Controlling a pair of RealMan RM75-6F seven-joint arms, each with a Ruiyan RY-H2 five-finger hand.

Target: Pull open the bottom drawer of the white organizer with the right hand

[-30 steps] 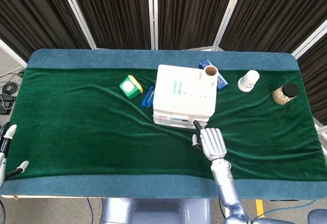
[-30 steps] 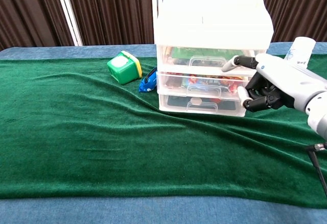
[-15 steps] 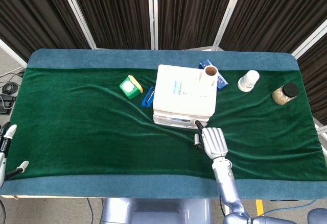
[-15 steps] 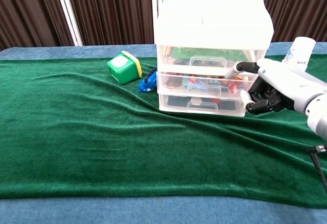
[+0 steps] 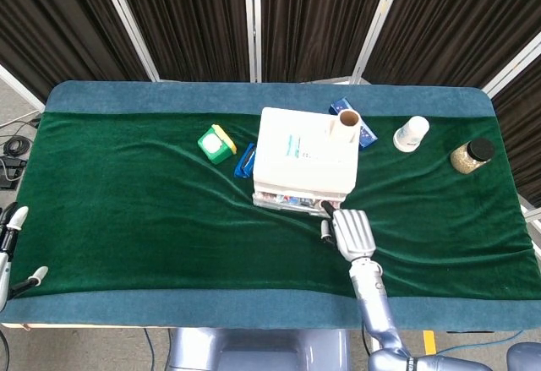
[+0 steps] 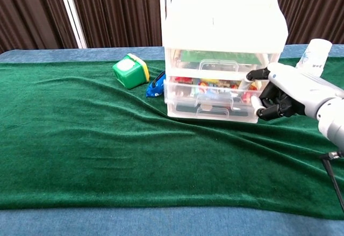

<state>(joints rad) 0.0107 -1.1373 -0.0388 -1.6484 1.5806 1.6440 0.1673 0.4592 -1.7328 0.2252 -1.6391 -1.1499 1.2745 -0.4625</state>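
- Three translucent drawers stack in the white plastic organizer at upper centre of the chest view; the bottom drawer faces the camera, its front behind that of the partly opened middle drawer, so I judge it not yet pulled out.
- The right hand, white-backed with dark curled fingers, sits at right centre against the organizer's right front corner, probably to hook a drawer edge for the pull.
- Whether those fingers actually catch the bottom drawer or the middle one cannot be told; the contact is hidden behind the hand.
- The left hand is cut off at the lower left edge of the head view; two pale fingertips show apart, holding nothing.
- Drawer contents are a coloured blur.
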